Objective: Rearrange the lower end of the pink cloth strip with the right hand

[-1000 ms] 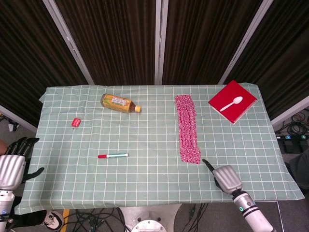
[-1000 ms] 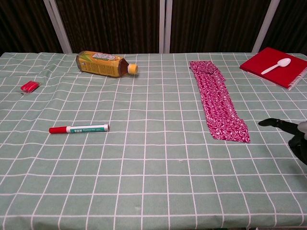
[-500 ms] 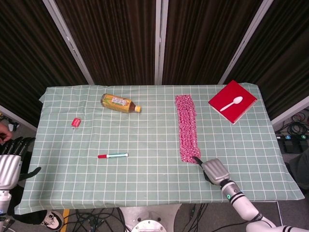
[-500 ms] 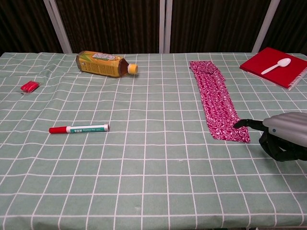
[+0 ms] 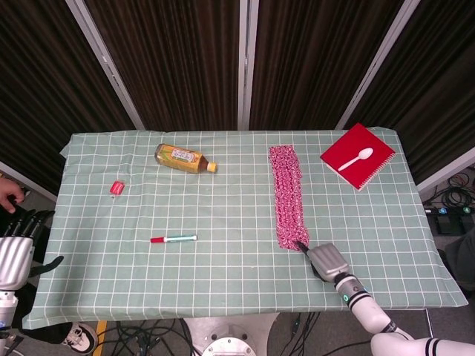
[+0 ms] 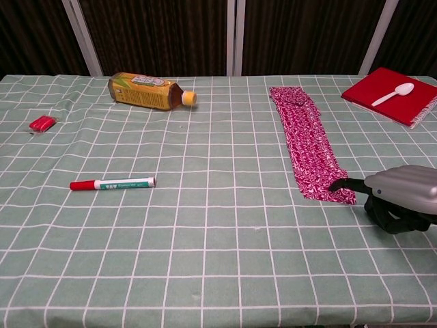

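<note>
Right hand (image 6: 401,198) low right, cut off by frame edge; finger curl hidden, grip unclear. One dark fingertip (image 6: 337,184) now touches the lower end of the pink cloth strip (image 6: 311,152), having closed in. Left hand (image 5: 16,248) spread, far left.

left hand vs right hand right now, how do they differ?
The right hand is over the table, a dark fingertip touching the lower end of the pink cloth strip; the left hand hangs off the table's left edge, touching nothing. The right hand shows in both views, the left hand only in the head view. Both have silver backs and dark fingers.
</note>
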Robot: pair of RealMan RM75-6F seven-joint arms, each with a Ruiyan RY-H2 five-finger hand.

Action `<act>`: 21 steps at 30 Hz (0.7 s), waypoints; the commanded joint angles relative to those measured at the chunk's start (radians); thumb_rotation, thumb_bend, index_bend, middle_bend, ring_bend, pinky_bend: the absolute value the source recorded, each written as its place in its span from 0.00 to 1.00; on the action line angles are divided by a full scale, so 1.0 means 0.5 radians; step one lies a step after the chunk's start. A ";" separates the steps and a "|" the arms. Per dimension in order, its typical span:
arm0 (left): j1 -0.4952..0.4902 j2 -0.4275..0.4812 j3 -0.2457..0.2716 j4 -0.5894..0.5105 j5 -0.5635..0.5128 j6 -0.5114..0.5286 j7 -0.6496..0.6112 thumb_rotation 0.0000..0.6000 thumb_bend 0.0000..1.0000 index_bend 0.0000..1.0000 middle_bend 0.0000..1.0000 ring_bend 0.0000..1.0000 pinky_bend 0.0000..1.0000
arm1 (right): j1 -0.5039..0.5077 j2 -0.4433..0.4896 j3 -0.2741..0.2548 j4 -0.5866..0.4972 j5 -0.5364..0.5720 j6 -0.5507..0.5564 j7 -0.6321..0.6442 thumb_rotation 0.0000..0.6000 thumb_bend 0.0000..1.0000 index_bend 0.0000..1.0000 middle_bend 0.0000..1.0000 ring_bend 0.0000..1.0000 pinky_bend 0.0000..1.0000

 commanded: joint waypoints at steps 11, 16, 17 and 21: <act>-0.001 -0.001 0.002 -0.015 0.005 -0.001 0.024 1.00 0.10 0.15 0.16 0.10 0.19 | -0.028 0.103 -0.119 -0.033 0.051 0.079 0.058 1.00 1.00 0.09 0.92 0.82 0.74; -0.004 -0.006 0.006 -0.016 0.006 -0.010 0.032 1.00 0.10 0.15 0.16 0.10 0.19 | -0.061 0.160 -0.162 -0.035 0.036 0.111 0.112 1.00 1.00 0.09 0.92 0.82 0.74; -0.004 -0.007 0.007 -0.016 0.006 -0.012 0.033 1.00 0.10 0.15 0.16 0.10 0.19 | -0.067 0.170 -0.169 -0.035 0.034 0.116 0.122 1.00 1.00 0.09 0.92 0.82 0.74; -0.007 -0.009 0.007 -0.017 0.007 -0.016 0.040 1.00 0.10 0.15 0.16 0.10 0.19 | -0.097 0.212 -0.199 -0.033 0.018 0.136 0.167 1.00 1.00 0.09 0.92 0.82 0.74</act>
